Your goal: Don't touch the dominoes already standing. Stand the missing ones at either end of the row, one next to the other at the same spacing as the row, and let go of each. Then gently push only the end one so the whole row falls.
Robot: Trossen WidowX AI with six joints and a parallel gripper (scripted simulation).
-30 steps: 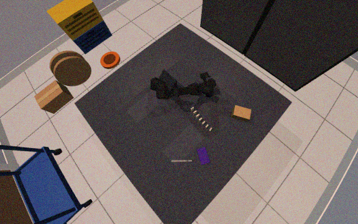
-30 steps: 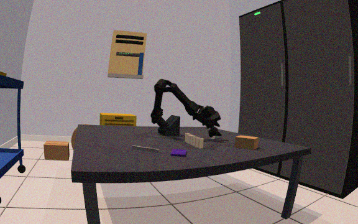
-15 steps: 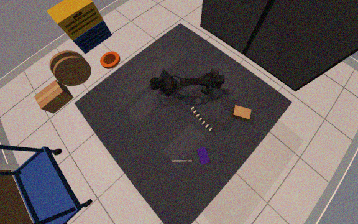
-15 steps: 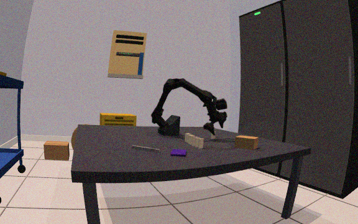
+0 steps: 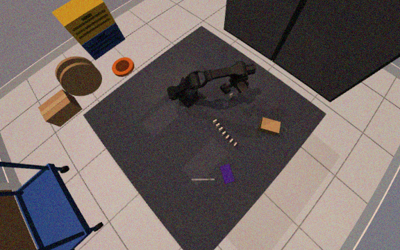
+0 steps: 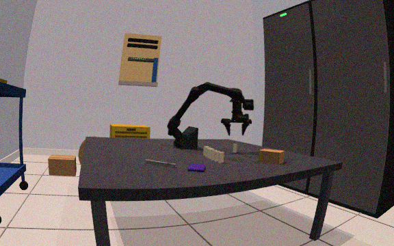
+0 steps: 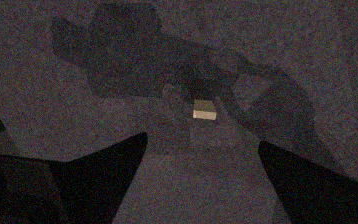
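Lone domino upright under an open pincer, apart from the row

My gripper point(image 5: 235, 88) point(image 6: 236, 134) point(image 7: 201, 141) hangs above the dark table point(image 5: 151, 139) point(image 6: 132, 178) point(image 7: 170, 195), fingers pointing down. Pincer spread wide, nothing between the fingers. The arm point(image 5: 217, 73) point(image 6: 190, 99) arches over from its base, elbow high.

Single domino point(image 5: 231, 94) point(image 6: 234, 147) point(image 7: 205, 110): standing upright on the table below the fingertips, free of them. On the wrist camera I see its pale top and one side, framed sideways between the two dark fingers, with the arm's shadow spread around it.

Domino row point(image 5: 223, 132) point(image 6: 213, 154): I count seven from overhead, all upright, running diagonally at what looks like even spacing. The single domino stands well apart from the row's arm-side end and off its line, so it does not extend the row. I read neither end as touched by the gripper.

Other items on the table: an orange-brown block point(image 5: 270, 125) point(image 6: 271, 156) off to one side of the row; beyond the row's far end, a flat purple block point(image 5: 227, 173) point(image 6: 196, 167), with a thin pale rod point(image 5: 203, 179) point(image 6: 160, 163) lying near it. Rod and purple block are apart.
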